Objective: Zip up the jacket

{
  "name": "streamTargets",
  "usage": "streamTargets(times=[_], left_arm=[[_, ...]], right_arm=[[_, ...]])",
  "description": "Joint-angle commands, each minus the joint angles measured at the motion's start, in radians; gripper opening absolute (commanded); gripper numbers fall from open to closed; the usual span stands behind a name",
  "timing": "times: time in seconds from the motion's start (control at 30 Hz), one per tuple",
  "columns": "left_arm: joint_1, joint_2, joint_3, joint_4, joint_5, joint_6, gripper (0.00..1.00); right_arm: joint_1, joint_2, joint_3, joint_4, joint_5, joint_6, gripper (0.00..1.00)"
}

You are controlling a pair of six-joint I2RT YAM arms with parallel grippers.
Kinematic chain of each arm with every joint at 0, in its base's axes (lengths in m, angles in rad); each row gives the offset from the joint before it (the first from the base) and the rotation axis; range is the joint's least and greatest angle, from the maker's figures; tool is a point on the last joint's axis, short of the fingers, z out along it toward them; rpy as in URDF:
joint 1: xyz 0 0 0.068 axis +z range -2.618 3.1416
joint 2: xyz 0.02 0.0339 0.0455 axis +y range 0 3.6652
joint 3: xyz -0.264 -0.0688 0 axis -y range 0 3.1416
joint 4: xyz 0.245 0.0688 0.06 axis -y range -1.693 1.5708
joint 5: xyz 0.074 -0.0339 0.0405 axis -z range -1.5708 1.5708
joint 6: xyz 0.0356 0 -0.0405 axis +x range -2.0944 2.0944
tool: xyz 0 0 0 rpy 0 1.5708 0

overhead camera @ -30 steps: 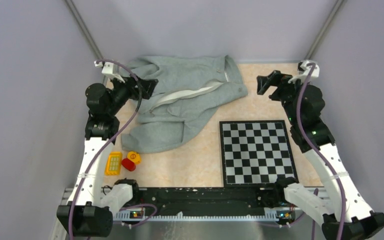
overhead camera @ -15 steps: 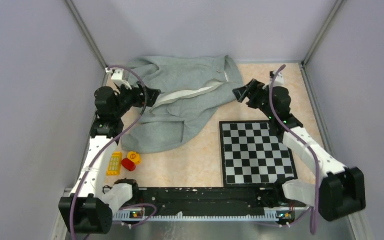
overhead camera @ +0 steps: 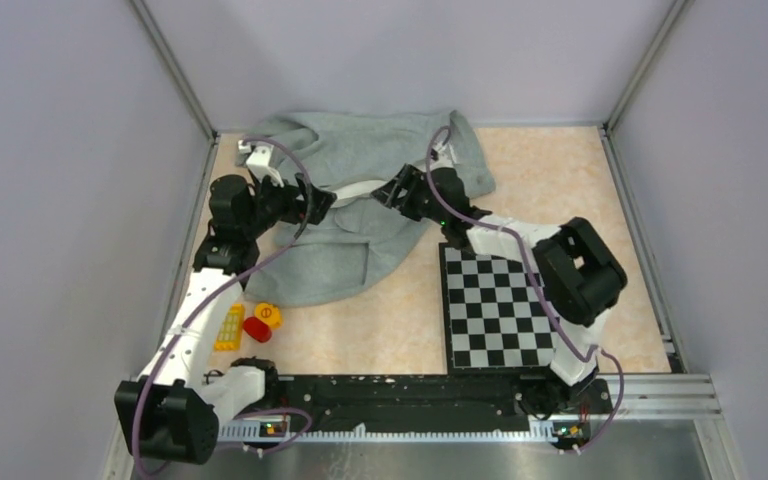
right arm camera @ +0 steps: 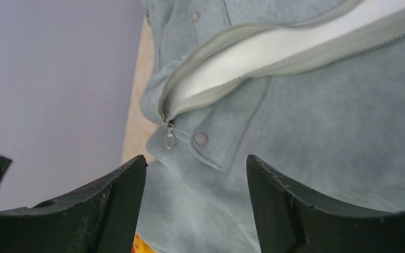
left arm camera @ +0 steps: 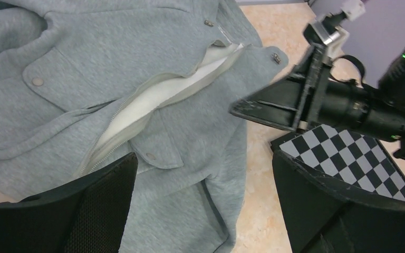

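The jacket (overhead camera: 360,215) lies crumpled on the far left part of the worktop (overhead camera: 560,165), with its far edge against the back wall. Its front is open, and the pale lining (left arm camera: 153,100) shows between the two zipper edges. The zipper pull (right arm camera: 170,138) hangs at the lower end of the opening, just beside a metal snap button (right arm camera: 201,138).

The left gripper (overhead camera: 317,203) hovers over the left side of the jacket; its jaws stand wide apart and hold nothing. The right gripper (overhead camera: 387,192) reaches over the jacket from the other side and points toward the left one, near it. Its jaws are also spread and empty.

A chessboard (overhead camera: 505,310) lies on the right, just beside the jacket's near edge.
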Motion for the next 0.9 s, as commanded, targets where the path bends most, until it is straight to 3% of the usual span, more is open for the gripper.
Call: streamTargets(times=[0.0, 0.17, 0.33, 0.63, 0.87], left_arm=[[-0.043, -0.013, 0.013, -0.016, -0.043, 0.048, 0.99], [-0.086, -0.012, 0.019, -0.034, -0.060, 0.066, 0.99], [-0.121, 0.001, 0.026, -0.044, -0.075, 0.074, 0.99], [-0.146, 0.001, 0.027, -0.047, -0.079, 0.080, 0.99], [-0.162, 0.002, 0.029, -0.051, -0.086, 0.085, 0.99]], right_arm=[[0.047, 0.140, 0.168, 0.133, 0.103, 0.173, 0.66], [0.067, 0.297, 0.283, 0.143, 0.125, 0.267, 0.52], [0.077, 0.392, 0.371, 0.113, 0.140, 0.320, 0.46], [0.086, 0.479, 0.412, 0.089, 0.211, 0.424, 0.46], [0.085, 0.506, 0.417, 0.085, 0.262, 0.408, 0.54]])
